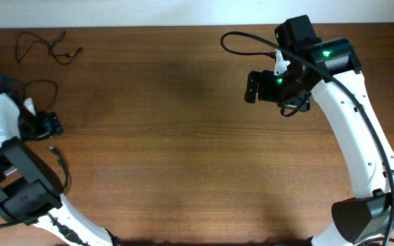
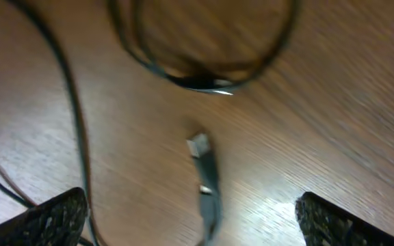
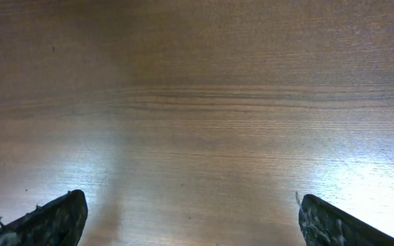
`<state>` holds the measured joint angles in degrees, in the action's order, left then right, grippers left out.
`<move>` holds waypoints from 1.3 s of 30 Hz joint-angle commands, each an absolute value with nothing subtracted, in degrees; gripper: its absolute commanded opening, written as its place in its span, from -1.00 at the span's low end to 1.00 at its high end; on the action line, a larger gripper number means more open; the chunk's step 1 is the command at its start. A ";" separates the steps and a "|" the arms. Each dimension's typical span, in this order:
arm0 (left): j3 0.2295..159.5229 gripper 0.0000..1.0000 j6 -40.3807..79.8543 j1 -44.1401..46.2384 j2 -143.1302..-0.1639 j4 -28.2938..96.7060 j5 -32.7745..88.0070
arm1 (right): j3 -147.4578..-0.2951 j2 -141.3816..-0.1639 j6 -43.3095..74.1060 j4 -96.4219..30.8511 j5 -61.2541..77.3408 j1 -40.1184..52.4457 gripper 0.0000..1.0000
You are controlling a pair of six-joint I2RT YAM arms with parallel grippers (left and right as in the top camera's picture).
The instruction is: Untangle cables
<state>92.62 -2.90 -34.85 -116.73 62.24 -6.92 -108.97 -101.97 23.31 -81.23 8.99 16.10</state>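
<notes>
The left pincer (image 2: 191, 205) stood released, jaws wide and gripping nothing. A plug end (image 2: 204, 171) lay on the tabletop (image 2: 334, 102) between its pads, with a dark loop (image 2: 197, 82) just beyond. The view was blurred, so it could not be told whether the loop and the plug belonged to one cord. The right pincer (image 3: 191, 208) was open too, over plain wood, well apart from any cord.

The cables (image 1: 63, 58) were thin and black, and kept to the tabletop's left side. One loose strand lay alone at the far left corner; the rest lay close by the left arm (image 1: 5, 130).

Judged step: one strand set apart, the remainder unsorted. The next move likely called for a grasp on a single strand near its plug, then a pull clear of the loop.
</notes>
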 commanded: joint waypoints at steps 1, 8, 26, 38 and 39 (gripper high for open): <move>92.68 0.98 0.84 -40.40 -116.51 60.23 -5.54 | -109.67 -102.13 22.76 -81.23 8.32 15.99 0.97; 92.68 0.80 1.76 -48.97 -117.36 56.05 -5.56 | -109.67 -102.13 22.76 -81.23 8.32 15.99 0.97; 92.68 0.31 3.66 -65.60 -126.06 46.59 -5.10 | -109.67 -102.13 22.76 -81.25 8.32 15.99 0.97; 93.27 -0.78 3.03 -68.16 -128.40 41.82 2.17 | -109.67 -102.13 22.76 -81.23 8.32 15.99 0.97; 93.86 -0.84 3.03 -68.64 -128.40 41.85 2.15 | -109.67 -102.13 22.76 -81.25 8.32 15.99 0.97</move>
<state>92.55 3.03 -67.11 -126.39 42.13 1.19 -108.97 -101.97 23.33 -81.23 8.99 16.10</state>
